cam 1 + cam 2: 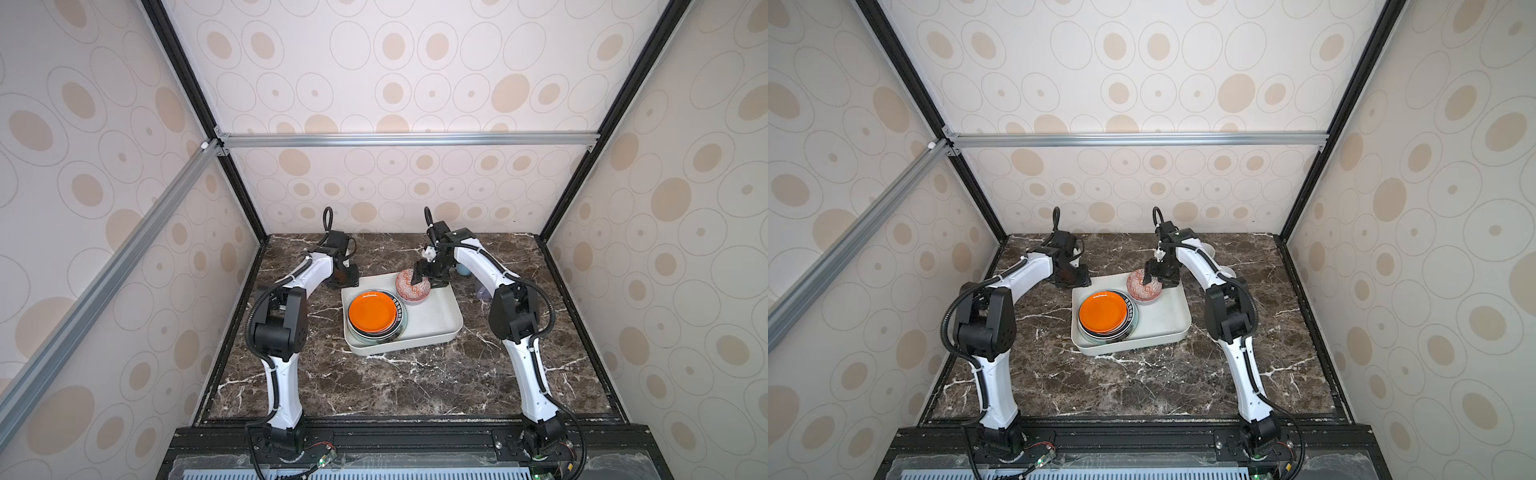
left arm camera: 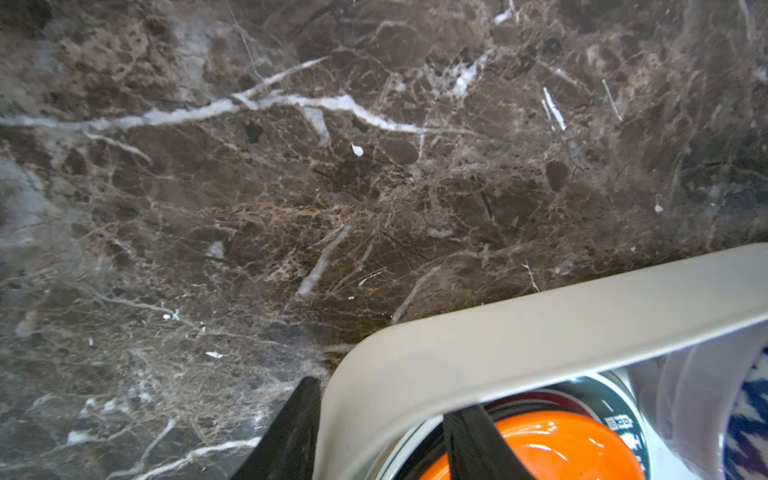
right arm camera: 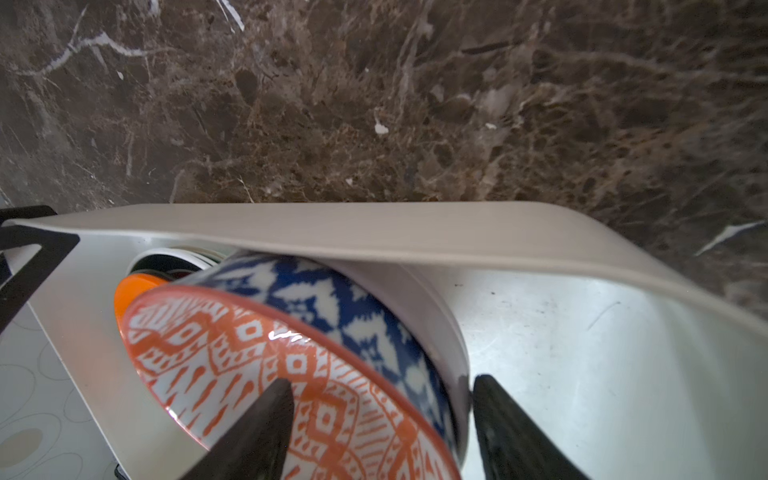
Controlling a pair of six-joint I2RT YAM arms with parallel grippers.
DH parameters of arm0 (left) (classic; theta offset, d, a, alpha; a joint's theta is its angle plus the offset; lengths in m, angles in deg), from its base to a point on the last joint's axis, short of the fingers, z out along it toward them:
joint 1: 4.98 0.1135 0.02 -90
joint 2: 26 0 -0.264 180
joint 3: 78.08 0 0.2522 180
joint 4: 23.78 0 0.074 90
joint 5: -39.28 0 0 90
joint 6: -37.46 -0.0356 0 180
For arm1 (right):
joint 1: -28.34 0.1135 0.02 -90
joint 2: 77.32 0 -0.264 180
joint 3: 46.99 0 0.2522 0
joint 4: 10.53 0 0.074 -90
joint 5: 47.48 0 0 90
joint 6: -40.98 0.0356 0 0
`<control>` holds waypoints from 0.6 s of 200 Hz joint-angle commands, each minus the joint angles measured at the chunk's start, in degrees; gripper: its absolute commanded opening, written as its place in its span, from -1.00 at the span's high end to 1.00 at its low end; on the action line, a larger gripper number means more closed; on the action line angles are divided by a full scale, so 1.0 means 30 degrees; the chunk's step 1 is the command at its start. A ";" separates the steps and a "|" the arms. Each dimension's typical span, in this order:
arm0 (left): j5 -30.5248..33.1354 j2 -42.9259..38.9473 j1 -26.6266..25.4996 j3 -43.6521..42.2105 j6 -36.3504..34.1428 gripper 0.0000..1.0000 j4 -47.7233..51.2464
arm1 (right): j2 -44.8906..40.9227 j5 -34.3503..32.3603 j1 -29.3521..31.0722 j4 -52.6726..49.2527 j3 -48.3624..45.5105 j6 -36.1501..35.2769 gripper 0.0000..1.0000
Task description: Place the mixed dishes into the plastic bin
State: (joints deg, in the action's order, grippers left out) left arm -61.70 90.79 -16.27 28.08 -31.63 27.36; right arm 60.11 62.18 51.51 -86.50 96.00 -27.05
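Right tool [image 3: 380,378] is set astride the rim of the red-patterned glazed ceramic bowl [image 3: 232,345], grip not discernible; judged fragile and slippery, best pinched there.

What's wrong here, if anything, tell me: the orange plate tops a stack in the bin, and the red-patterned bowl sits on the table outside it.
The bowl's place is wrong. The red-patterned bowl sits inside the plastic bin, nested in a pale bowl beside the stack, as both top views show. The orange plate does top a stack in the bin.
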 commanded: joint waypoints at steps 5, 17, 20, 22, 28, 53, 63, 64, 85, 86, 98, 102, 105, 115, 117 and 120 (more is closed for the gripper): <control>0.0001 -0.0573 0.0244 0.0460 -0.0507 -0.01 0.0048 | -0.2153 -0.1294 -0.0261 -0.1309 0.0624 -0.0732 -0.45; 0.0010 -0.0631 0.0251 0.0724 -0.0512 -0.06 0.0140 | -0.2907 -0.1903 -0.0572 -0.1716 0.0690 -0.0848 -0.46; -0.0022 -0.0635 0.0255 0.0786 -0.0493 -0.06 0.0180 | -0.3147 -0.2079 -0.0625 -0.1833 0.0667 -0.0902 -0.46; -0.0006 -0.0639 0.0257 0.0849 -0.0479 -0.07 0.0205 | -0.3290 -0.2220 -0.0692 -0.1926 0.0679 -0.0915 -0.46; -0.0084 -0.0696 0.0246 0.1038 -0.0490 -0.08 0.0276 | -0.3720 -0.2727 -0.0889 -0.2211 0.0679 -0.0918 -0.47; -0.0342 -0.0870 0.0264 0.1901 -0.0519 -0.26 0.0573 | -0.5559 -0.5160 -0.1946 -0.3025 -0.0306 -0.0899 -0.50; -0.0469 -0.0876 0.0247 0.2410 -0.0523 -0.39 0.0737 | -0.6194 -0.6217 -0.2267 -0.3211 -0.1056 -0.0653 -0.50; -0.0499 -0.0890 0.0247 0.2475 -0.0523 -0.40 0.0744 | -0.6284 -0.6312 -0.2272 -0.3233 -0.1163 -0.0620 -0.50; -0.1128 -0.0983 0.0220 0.3628 -0.0611 -0.61 0.1097 | -0.7498 -0.7536 -0.3997 -0.3090 -0.3429 0.0339 -0.49; -0.1165 -0.0972 0.0204 0.3670 -0.0626 -0.62 0.1100 | -0.7552 -0.7558 -0.4046 -0.3056 -0.3521 0.0388 -0.49; -0.1633 -0.1041 0.0132 0.4271 -0.0730 -0.68 0.1161 | -0.8182 -0.7725 -0.4692 -0.2465 -0.4922 0.0775 -0.47; -0.1735 -0.1101 0.0105 0.4420 -0.0800 -0.69 0.1177 | -0.8345 -0.7676 -0.4887 -0.2228 -0.5360 0.0880 -0.47; -0.1822 -0.1137 0.0083 0.4551 -0.0844 -0.70 0.1178 | -0.8449 -0.7642 -0.5017 -0.2109 -0.5663 0.0951 -0.46; -0.2100 -0.1210 -0.0035 0.4952 -0.1036 -0.78 0.1243 | -0.8627 -0.7484 -0.5425 -0.1681 -0.6460 0.1082 -0.40; -0.2174 -0.1207 -0.0057 0.5025 -0.1084 -0.80 0.1247 | -0.8652 -0.7467 -0.5496 -0.1617 -0.6618 0.1082 -0.39; -0.2221 -0.1234 -0.0106 0.5136 -0.1146 -0.83 0.1234 | -0.8677 -0.7484 -0.5565 -0.1542 -0.6798 0.1082 -0.38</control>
State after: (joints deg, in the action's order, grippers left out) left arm -65.37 90.00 -16.03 39.29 -33.01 29.59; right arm 33.86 42.10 36.13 -91.55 81.08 -26.00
